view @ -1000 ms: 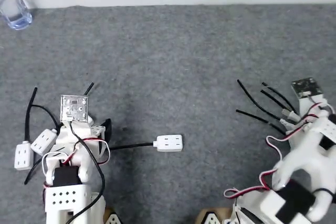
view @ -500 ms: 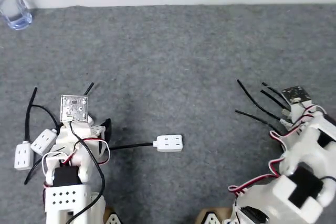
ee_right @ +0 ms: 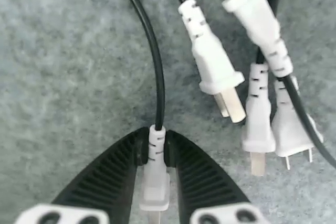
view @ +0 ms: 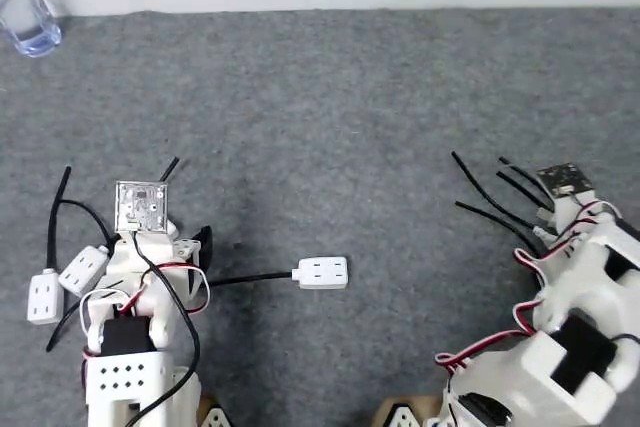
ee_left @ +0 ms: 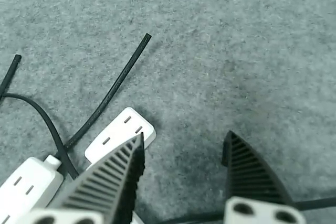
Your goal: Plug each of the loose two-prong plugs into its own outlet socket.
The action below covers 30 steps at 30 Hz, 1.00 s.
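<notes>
Right gripper (ee_right: 156,138) pinches one loose plug (ee_right: 154,184), left gripper (ee_left: 185,140) spread empty, with all the sockets (view: 322,271) apparently unfilled.

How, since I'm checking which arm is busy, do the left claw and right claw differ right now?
The left claw is open with nothing between its fingers; the right claw is closed around a white plug at its cord end. The left claw sits beside a white outlet socket, the right claw among loose plugs. Both are black, tapered and point down at the grey mat.
</notes>
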Each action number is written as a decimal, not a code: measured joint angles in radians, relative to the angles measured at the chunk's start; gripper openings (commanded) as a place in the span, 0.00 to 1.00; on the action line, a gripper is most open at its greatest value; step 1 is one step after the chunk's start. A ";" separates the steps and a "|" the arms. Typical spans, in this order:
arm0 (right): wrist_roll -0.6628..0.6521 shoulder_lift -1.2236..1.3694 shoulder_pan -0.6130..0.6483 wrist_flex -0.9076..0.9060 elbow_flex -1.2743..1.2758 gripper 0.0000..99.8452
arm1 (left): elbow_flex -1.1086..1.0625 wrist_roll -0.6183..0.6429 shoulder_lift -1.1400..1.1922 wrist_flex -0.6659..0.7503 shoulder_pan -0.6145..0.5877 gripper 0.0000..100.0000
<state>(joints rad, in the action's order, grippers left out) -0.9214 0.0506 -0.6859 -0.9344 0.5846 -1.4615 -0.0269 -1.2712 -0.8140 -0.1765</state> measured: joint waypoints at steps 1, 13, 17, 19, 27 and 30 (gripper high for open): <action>0.021 -0.014 0.011 -0.023 0.000 0.01 | 0.000 0.000 0.000 0.000 0.000 0.23; 0.649 -0.373 0.285 -0.539 -0.222 0.01 | 0.000 0.000 0.000 0.000 0.000 0.23; 0.941 -0.388 0.460 -0.634 -0.272 0.01 | 0.000 0.000 0.000 0.000 0.000 0.23; 1.091 -0.390 0.529 -0.638 -0.273 0.01 | 0.000 0.000 0.000 0.000 0.000 0.23; 1.392 -0.391 0.623 -0.407 -0.081 0.01 | 0.000 0.000 0.000 0.000 0.000 0.23; 1.439 -0.391 0.624 -0.229 0.068 0.01 | 0.000 0.000 0.000 0.000 0.000 0.23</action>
<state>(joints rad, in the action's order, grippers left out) 0.5178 -0.3406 -0.0614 -1.1630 0.6521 -1.4615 -0.0269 -1.2712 -0.8140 -0.1765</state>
